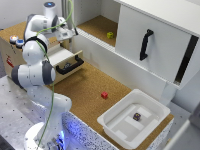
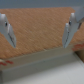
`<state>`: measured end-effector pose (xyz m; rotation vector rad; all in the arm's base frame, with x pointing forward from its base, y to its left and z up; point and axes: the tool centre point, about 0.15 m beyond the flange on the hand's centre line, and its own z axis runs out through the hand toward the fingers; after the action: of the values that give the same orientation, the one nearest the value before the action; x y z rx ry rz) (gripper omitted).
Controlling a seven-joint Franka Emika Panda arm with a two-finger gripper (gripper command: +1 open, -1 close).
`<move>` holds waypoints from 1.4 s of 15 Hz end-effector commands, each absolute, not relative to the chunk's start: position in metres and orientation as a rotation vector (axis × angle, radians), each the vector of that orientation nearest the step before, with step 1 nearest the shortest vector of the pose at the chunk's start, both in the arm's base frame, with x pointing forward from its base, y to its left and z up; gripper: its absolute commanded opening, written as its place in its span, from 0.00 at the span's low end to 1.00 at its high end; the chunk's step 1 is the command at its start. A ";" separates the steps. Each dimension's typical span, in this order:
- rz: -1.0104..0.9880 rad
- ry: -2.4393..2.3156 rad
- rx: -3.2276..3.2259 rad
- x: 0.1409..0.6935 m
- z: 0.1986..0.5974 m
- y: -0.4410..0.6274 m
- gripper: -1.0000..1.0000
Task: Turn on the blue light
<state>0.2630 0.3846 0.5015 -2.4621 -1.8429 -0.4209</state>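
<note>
The blue light (image 1: 19, 43) is a small round blue button lamp on top of the wooden drawer box (image 1: 10, 54) at the exterior view's left. A same-sized orange-red button lamp (image 1: 13, 38) sits right beside it. My gripper (image 1: 71, 32) is well to the right of both lamps, above the back of the open drawer, and touches neither. In the wrist view my gripper (image 2: 40, 30) is open and empty, with its fingers (image 2: 72, 27) wide apart over the cork surface and a grey edge. The blue light is out of the wrist view.
The drawer (image 1: 69, 59) with a black handle stands open below the gripper. A red cube (image 1: 104, 95) lies on the cork table. A white bin (image 1: 150, 104) holds a small purple cube (image 1: 136, 116). A yellow-green cube (image 1: 110, 35) sits in the cabinet beside a sliding door (image 1: 160, 30).
</note>
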 end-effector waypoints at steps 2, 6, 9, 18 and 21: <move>-0.127 -2.077 -2.396 0.203 0.529 0.498 1.00; -0.085 -2.196 -2.319 0.182 0.516 0.534 1.00; -0.109 -2.210 -2.343 0.192 0.515 0.539 0.00; -0.103 -2.206 -2.315 0.182 0.510 0.535 0.00; -0.060 -2.210 -2.295 0.175 0.500 0.537 0.00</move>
<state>0.1795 0.5105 0.5013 -2.2271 -2.1591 -0.2686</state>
